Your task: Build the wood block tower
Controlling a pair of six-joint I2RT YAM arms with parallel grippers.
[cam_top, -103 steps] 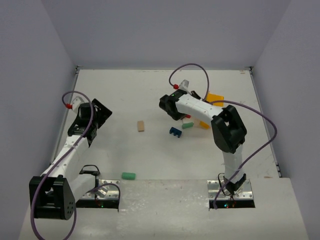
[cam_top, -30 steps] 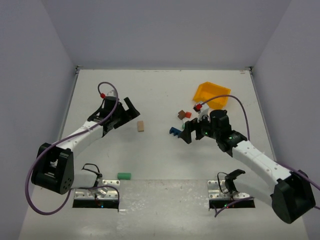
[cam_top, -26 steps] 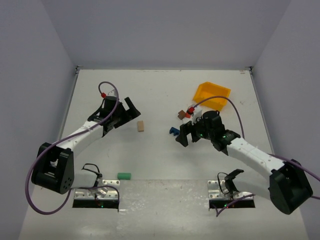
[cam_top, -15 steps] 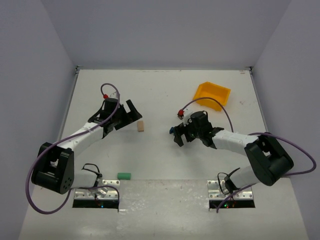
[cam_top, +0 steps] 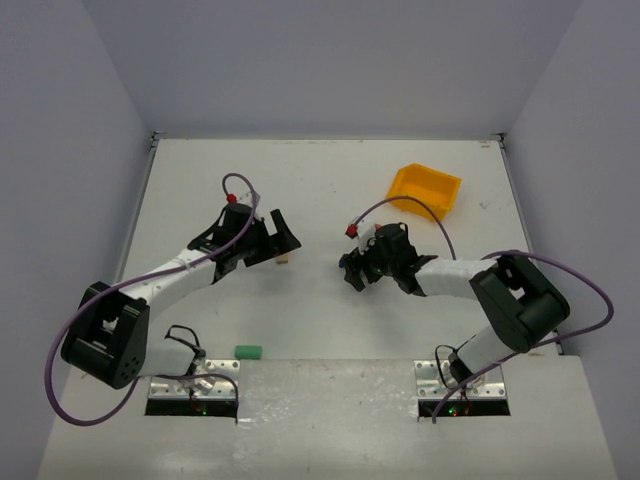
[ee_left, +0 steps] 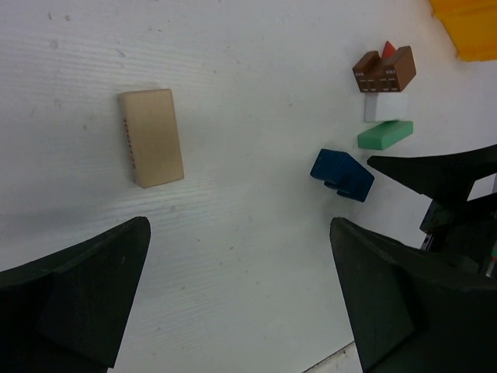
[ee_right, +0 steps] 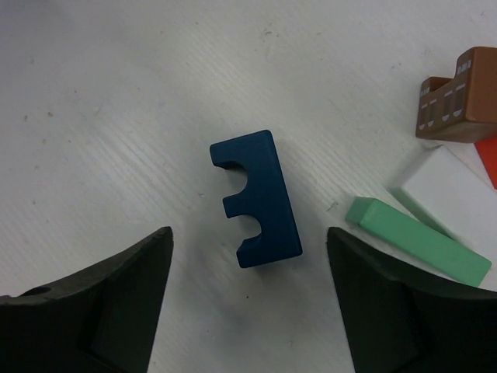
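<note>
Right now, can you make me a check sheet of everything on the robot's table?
Surface: white table, lightly speckled.
Job's things: blue block between the right gripper fingers, not gripped; tan block by the left gripper; green slab, white block, brown block, red piece clustered; lone green block at the near edge. No tower.
Clutter: yellow bin, far right.
Grippers: both open.
Cables: purple cables, looping loose.
Surroundings: plain grey walls.
</note>
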